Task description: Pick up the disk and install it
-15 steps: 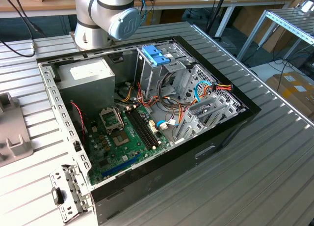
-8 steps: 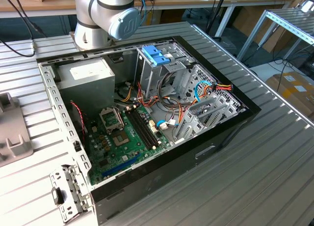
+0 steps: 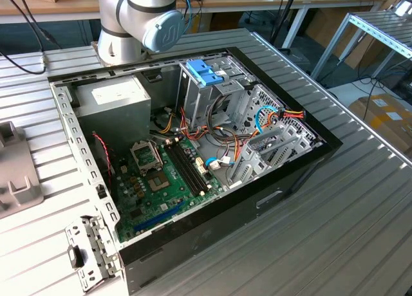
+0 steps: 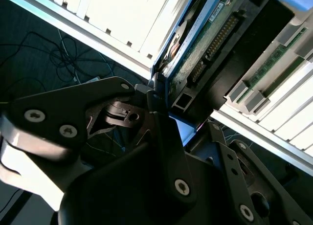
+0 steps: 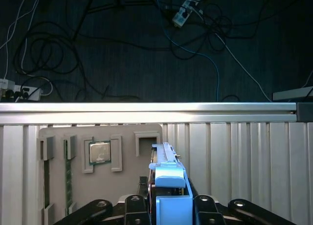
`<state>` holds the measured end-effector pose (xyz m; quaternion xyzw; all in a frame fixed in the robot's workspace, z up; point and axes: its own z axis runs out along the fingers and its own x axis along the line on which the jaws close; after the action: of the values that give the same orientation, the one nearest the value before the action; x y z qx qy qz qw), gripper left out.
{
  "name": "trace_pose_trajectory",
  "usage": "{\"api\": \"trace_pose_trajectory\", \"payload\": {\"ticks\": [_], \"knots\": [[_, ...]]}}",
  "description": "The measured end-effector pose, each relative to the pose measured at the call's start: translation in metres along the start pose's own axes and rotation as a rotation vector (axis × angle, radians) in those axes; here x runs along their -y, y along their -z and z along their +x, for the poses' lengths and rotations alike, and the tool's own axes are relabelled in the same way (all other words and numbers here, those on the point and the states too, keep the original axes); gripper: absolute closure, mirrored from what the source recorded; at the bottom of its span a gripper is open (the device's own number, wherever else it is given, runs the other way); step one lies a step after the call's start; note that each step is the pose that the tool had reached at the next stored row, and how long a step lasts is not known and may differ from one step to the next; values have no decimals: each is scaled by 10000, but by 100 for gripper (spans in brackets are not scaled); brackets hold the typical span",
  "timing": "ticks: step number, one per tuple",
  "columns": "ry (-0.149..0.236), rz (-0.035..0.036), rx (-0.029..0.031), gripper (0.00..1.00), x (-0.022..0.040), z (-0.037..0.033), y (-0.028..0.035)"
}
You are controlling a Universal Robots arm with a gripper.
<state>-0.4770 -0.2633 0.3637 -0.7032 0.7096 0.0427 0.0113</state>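
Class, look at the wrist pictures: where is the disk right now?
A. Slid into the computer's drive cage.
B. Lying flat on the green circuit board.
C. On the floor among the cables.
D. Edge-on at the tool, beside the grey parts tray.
D: in the first wrist view the disk shows edge-on right at the tool, next to the grey tray that holds a processor chip.

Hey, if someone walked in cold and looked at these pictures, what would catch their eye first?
The open computer case on the ribbed table in the exterior view, its green motherboard bared. In the first wrist view, the gripper clamps the disk edge-on by its light-blue rail, close to a grey tray holding a processor chip.
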Motion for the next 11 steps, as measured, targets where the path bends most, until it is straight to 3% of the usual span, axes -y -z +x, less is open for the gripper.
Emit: {"api": "trace_pose_trajectory", "payload": {"ticks": [11], "knots": [[0,0,1,63,-1,-5,63]]}}
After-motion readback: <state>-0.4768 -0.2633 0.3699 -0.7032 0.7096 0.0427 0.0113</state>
